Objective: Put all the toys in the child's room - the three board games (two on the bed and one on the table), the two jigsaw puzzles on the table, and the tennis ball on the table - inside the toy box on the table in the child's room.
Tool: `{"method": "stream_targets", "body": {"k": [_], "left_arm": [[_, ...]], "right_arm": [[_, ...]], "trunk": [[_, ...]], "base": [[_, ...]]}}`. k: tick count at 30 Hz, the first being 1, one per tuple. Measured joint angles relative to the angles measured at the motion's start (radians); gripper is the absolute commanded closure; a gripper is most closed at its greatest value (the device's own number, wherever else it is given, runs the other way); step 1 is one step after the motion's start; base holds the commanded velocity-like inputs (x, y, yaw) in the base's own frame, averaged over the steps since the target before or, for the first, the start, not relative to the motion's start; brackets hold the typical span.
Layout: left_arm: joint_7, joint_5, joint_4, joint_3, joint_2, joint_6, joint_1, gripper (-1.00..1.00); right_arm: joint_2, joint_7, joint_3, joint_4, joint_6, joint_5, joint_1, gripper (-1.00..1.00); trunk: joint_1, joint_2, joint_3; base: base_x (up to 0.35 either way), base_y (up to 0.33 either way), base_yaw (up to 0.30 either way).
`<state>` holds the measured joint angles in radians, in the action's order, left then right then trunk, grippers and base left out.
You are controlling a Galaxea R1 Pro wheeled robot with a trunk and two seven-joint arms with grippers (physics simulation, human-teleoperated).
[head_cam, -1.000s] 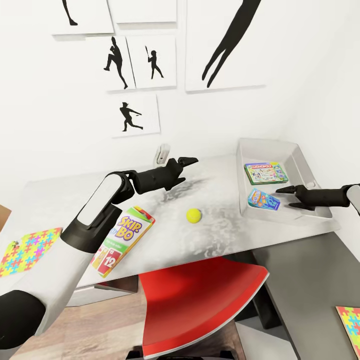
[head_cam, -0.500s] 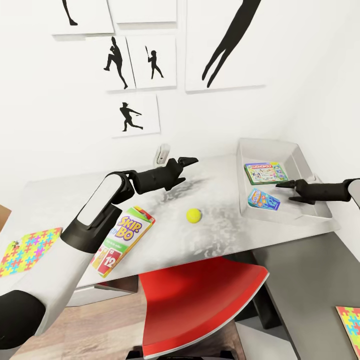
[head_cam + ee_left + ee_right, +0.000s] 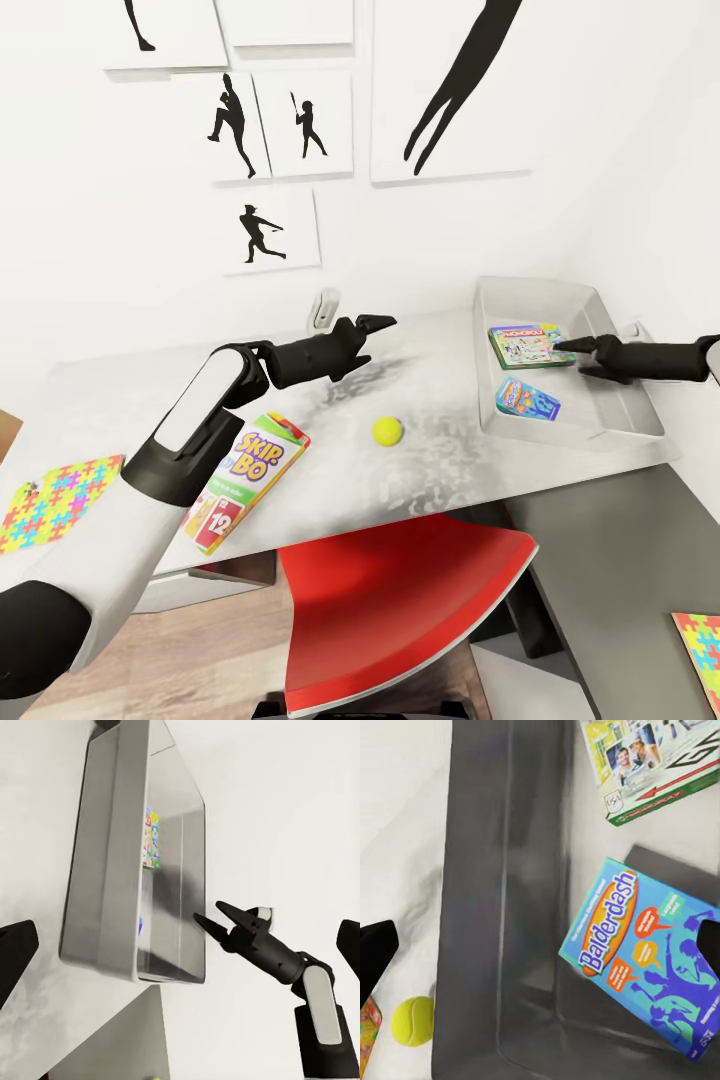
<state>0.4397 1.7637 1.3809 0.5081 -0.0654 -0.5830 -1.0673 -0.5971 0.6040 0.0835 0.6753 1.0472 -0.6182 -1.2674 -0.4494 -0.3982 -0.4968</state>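
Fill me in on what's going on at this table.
The robot is tidying toys into the grey toy box. Monopoly and Balderdash already lie inside, with the open, empty right pincer above them. The tennis ball, Skip-Bo and a jigsaw puzzle wait on the table.

Child's room: toy box (image 3: 610,425), board games, baseball silhouette prints (image 3: 240,125).

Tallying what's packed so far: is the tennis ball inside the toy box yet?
No, the tennis ball lies on the table, apart from the toy box, which holds two game boxes.
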Motion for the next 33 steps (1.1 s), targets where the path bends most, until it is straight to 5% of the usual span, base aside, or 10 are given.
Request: {"method": "stream_targets", "body": {"k": [6,12,20,33], "left_arm": [[-0.005,-0.005,0.0,0.0,-0.001,0.0,0.004,-1.0],[-0.01,-0.009,0.0,0.004,-0.001,0.0,0.009,-1.0],[-0.012,-0.012,0.0,0.009,0.0,0.001,0.013,-1.0],[-0.014,-0.013,0.0,0.01,-0.001,0.002,0.017,-1.0]], "right_arm": [[-0.007,0.003,-0.064,0.114,-0.002,0.003,0.023,-1.0],[-0.053,0.003,-0.135,0.292,-0.004,0.0,0.138,-1.0],[-0.074,0.003,-0.211,0.433,-0.004,-0.003,0.223,-1.0],[-0.082,0.004,-0.25,0.524,-0.004,-0.003,0.288,-1.0]], "trunk": [[0.0,0.0,0.0],[0.0,0.0,0.0],[0.0,0.0,0.0],[0.0,0.0,0.0]], "base": [[0.0,0.0,0.0],[0.0,0.0,0.0],[-0.019,0.0,0.0],[-0.114,0.0,0.006]]}}
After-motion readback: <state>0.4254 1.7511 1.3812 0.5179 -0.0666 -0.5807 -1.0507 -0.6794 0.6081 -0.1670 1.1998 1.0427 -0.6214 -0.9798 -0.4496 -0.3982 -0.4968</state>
